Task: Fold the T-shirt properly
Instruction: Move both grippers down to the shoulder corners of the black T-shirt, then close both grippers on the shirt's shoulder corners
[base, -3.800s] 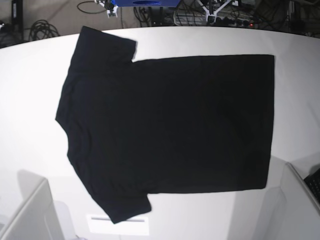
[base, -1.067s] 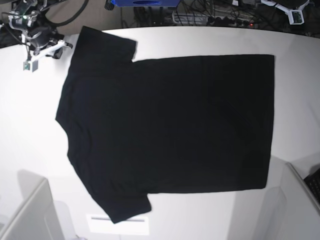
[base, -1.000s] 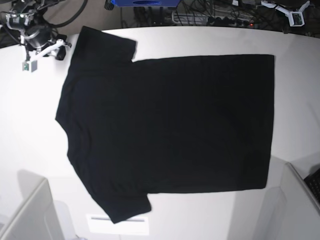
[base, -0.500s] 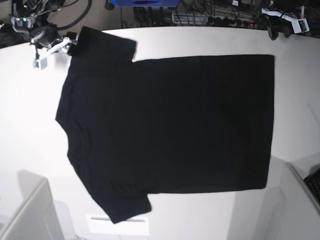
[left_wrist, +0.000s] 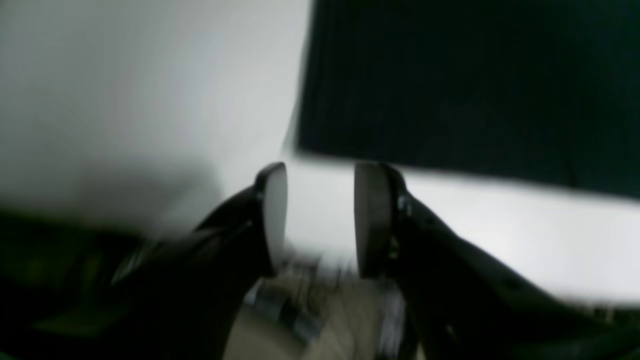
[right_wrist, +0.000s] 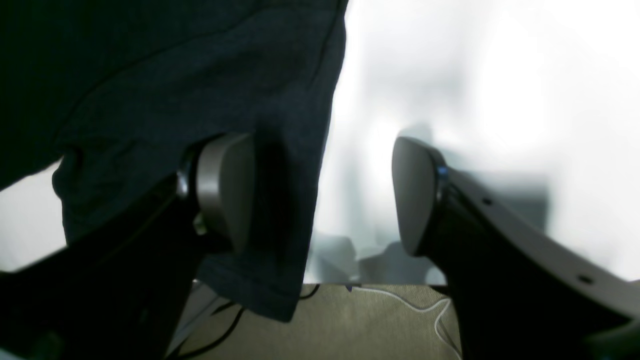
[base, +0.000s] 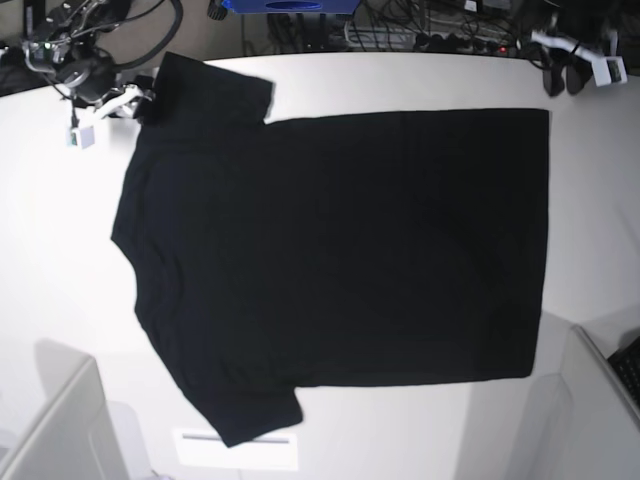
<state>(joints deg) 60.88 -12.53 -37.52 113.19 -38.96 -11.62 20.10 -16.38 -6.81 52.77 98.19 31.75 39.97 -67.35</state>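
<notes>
Below the right gripper (right_wrist: 320, 195) pads (spread) lies the T-shirt (right_wrist: 200, 85) sleeve.

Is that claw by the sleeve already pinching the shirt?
No, the right gripper is open, hovering above the sleeve edge of the T-shirt.

White surface (base: 60, 250). Blue bin (base: 290, 5) and tangled black cables (base: 400, 25) beyond far edge. White label (base: 238, 448) at near edge. Grey panels (base: 60, 430) at both near corners.

T-shirt (base: 340, 250) covers most of table (base: 60, 260); bare strips left, right & front give passage, grey panels (base: 60, 430) block both front corners.
</notes>
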